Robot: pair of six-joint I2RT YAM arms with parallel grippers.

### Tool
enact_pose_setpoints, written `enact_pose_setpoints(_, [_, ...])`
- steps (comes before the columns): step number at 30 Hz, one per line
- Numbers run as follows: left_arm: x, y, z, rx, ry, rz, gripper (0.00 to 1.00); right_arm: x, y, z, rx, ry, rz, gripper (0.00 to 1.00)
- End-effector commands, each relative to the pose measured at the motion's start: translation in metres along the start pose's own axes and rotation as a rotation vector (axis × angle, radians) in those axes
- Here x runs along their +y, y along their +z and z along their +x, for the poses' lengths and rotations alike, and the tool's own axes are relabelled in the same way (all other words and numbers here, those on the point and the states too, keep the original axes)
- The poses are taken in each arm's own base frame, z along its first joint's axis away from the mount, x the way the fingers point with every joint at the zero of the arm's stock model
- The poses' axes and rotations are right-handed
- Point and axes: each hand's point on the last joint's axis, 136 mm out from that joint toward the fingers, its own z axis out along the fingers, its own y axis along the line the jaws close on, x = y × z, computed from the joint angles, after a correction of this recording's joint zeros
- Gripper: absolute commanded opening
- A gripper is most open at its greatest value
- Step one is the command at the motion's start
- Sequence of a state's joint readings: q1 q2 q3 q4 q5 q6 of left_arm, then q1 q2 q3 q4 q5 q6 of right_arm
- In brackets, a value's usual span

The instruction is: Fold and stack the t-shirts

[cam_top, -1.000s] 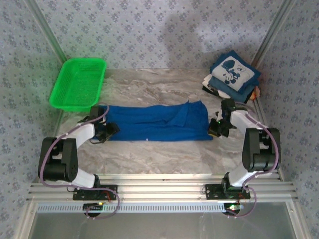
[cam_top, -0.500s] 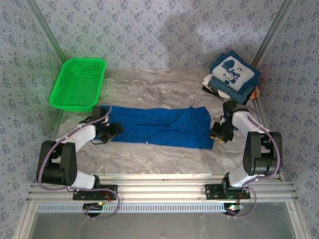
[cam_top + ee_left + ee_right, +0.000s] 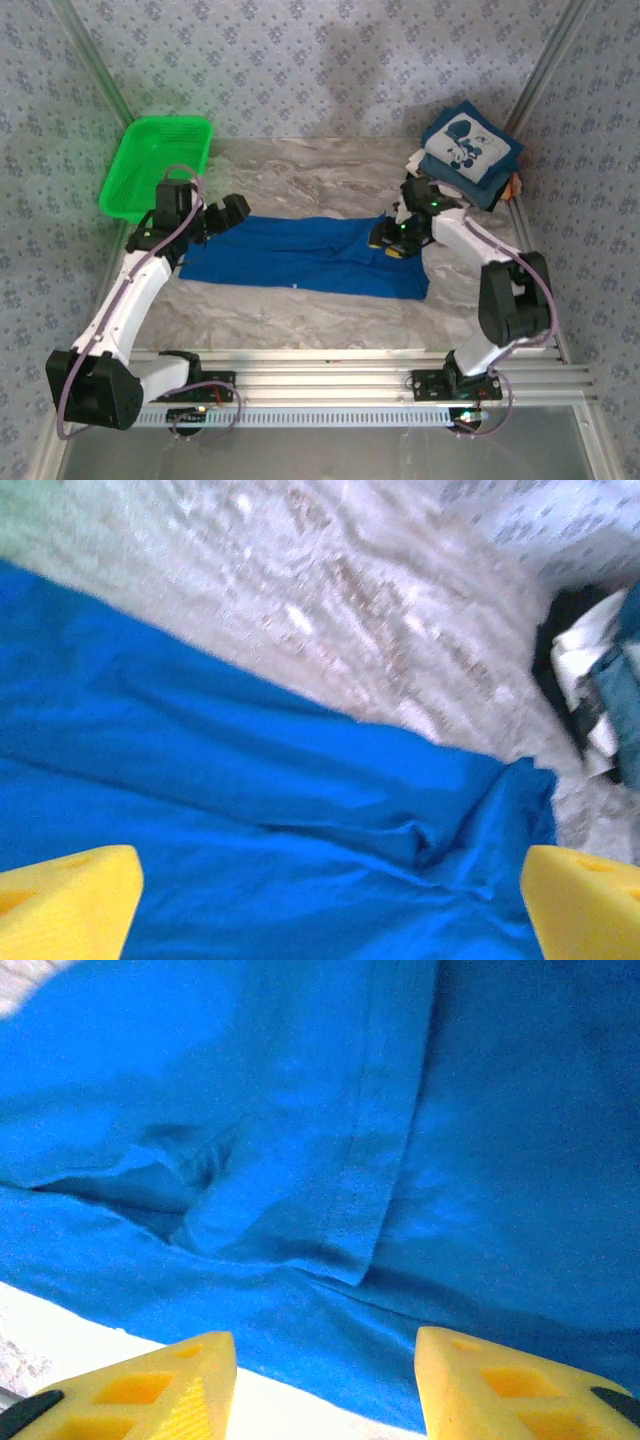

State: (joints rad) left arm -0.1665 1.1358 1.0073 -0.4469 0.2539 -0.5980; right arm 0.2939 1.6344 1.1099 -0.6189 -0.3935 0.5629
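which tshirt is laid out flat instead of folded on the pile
The royal-blue t-shirt, stretched in a long strip across the table. The navy cartoon-print one sits folded atop the stack at far right.

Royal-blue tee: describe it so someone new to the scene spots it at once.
On the marble table, look between the green basket far left and the folded stack far right. The royal-blue tee lies there in a long flat band, the one shirt not stacked.
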Motion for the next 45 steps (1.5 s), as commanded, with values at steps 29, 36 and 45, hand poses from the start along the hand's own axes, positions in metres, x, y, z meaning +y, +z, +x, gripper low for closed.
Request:
enact_pose_setpoints(29, [-0.036,-0.088,0.048,0.038,0.534,0.142,1.00,0.029,0.057,-0.029,0.056,0.071,-0.032,0.02])
enact_pose_setpoints(36, [-0.036,-0.079,0.098,0.207,0.673,0.149,1.00,0.055,0.060,-0.042,0.064,0.046,-0.085,0.01])
enact_pose_setpoints(45, [-0.037,-0.070,0.111,0.222,0.654,0.170,1.00,0.078,0.082,-0.060,0.093,0.035,-0.117,0.05])
